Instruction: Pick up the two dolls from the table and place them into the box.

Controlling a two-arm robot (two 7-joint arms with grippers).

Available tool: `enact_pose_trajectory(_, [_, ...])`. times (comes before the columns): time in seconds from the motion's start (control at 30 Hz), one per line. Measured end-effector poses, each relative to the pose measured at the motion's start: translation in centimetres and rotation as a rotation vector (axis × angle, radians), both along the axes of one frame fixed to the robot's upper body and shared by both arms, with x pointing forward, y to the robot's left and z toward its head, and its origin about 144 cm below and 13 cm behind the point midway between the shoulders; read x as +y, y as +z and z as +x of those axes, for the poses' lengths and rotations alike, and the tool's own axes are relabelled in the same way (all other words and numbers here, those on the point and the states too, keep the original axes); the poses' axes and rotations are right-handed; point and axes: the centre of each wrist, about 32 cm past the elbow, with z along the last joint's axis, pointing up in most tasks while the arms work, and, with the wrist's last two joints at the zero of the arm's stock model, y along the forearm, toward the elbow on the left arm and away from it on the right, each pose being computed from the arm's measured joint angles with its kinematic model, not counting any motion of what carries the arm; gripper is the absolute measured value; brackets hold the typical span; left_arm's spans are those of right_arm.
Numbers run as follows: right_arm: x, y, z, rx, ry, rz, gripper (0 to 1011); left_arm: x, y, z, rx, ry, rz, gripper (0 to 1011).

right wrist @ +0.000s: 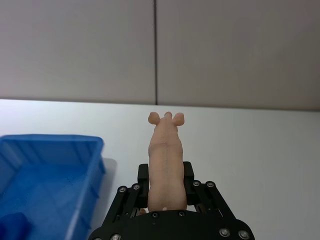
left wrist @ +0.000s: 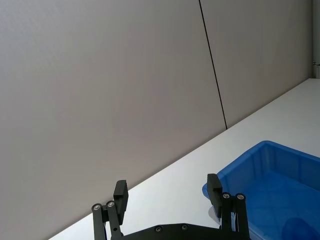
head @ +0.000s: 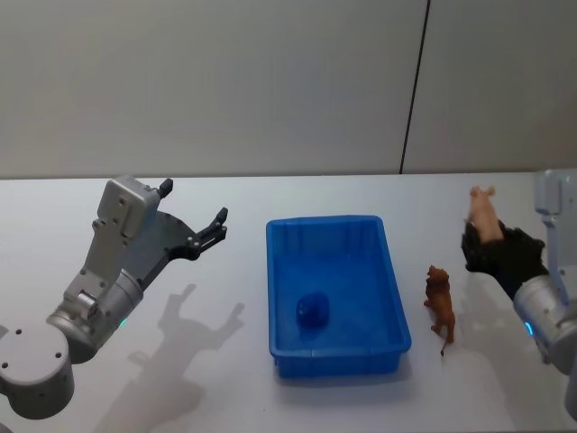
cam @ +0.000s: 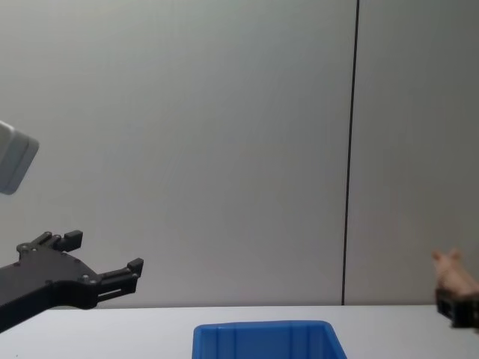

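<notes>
A pink pig doll (head: 482, 215) (right wrist: 166, 160) (cam: 453, 275) is held above the table, right of the blue box (head: 335, 293), with my right gripper (head: 491, 244) (right wrist: 166, 192) shut on it. A brown lion-like doll (head: 440, 304) stands on the white table (head: 216, 379) between the box and my right arm. A small blue object (head: 312, 309) lies inside the box. My left gripper (head: 194, 216) (left wrist: 167, 192) (cam: 105, 262) hovers open and empty left of the box.
A grey wall with a dark vertical seam (head: 413, 90) rises behind the table's far edge. The box rim (cam: 262, 330) and box corner (left wrist: 265, 175) (right wrist: 50, 170) sit near both grippers.
</notes>
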Motion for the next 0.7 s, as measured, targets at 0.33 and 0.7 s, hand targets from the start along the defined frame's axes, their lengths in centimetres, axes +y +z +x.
enact_pose_trajectory(0.33, [0.9, 1.1, 0.4, -0.071, 0.141, 0.04, 376, 0.0, 0.0, 0.0, 0.0, 0.0, 0.0, 1001])
enact_pose_trajectory(0.7, [2.2, 1.8, 1.0, -0.114, 0.309, 0.088, 375, 0.0, 0.0, 0.0, 0.0, 0.0, 0.0, 1001])
